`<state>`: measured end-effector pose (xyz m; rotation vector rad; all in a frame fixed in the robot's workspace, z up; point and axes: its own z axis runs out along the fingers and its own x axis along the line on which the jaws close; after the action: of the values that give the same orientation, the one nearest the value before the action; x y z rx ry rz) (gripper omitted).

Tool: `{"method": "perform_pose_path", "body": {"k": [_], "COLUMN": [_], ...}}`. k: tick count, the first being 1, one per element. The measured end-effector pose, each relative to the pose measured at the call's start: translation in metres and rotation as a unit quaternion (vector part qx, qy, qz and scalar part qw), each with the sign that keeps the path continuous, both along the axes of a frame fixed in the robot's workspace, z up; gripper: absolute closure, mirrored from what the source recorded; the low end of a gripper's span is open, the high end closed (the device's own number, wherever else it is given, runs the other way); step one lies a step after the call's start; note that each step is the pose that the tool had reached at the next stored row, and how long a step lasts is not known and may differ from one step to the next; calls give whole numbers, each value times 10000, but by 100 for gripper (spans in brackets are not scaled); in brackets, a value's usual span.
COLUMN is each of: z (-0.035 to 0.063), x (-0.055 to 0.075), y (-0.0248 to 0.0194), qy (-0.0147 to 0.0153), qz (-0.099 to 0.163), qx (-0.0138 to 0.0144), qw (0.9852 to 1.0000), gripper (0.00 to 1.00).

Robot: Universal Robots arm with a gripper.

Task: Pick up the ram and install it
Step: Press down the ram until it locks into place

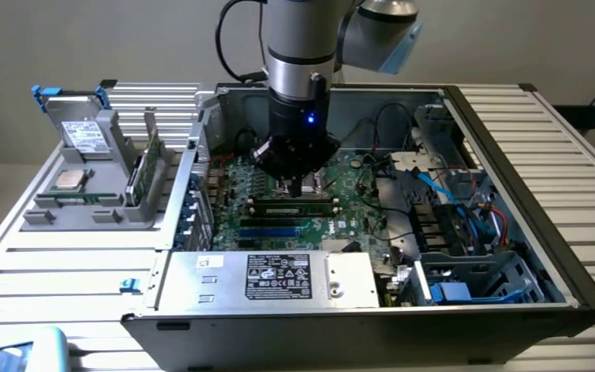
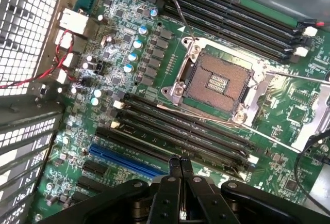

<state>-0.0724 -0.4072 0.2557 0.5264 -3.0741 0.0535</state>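
Observation:
The ram (image 1: pixel 292 206), a long green stick with dark chips, lies along the black memory slots (image 1: pixel 289 218) of the motherboard inside the open computer case. My gripper (image 1: pixel 295 186) hangs straight down just above its middle. The wrist view has the gripper (image 2: pixel 175 163) shut, its two black fingers (image 2: pixel 169 182) pressed together with nothing between them. They hover over the row of black slots (image 2: pixel 180 131) beside the empty processor socket (image 2: pixel 216 82). I cannot tell whether the fingertips touch the stick.
A grey holder (image 1: pixel 91 209) at the exterior view's left carries a second upright green board (image 1: pixel 151 167), a silver chip (image 1: pixel 67 180) and a drive (image 1: pixel 83 132). Blue slots (image 1: pixel 275 231), cables (image 1: pixel 452 194) and the power supply box (image 1: pixel 276 277) crowd the case.

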Motion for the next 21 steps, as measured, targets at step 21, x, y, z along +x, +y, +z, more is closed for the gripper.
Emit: {"method": "perform_pose_path", "body": {"k": [21], "z": [1], "x": [0], "y": [0], "qy": [-1], "qz": [-1648], "qx": [-8], "qw": [9863], "gripper": [89]}}
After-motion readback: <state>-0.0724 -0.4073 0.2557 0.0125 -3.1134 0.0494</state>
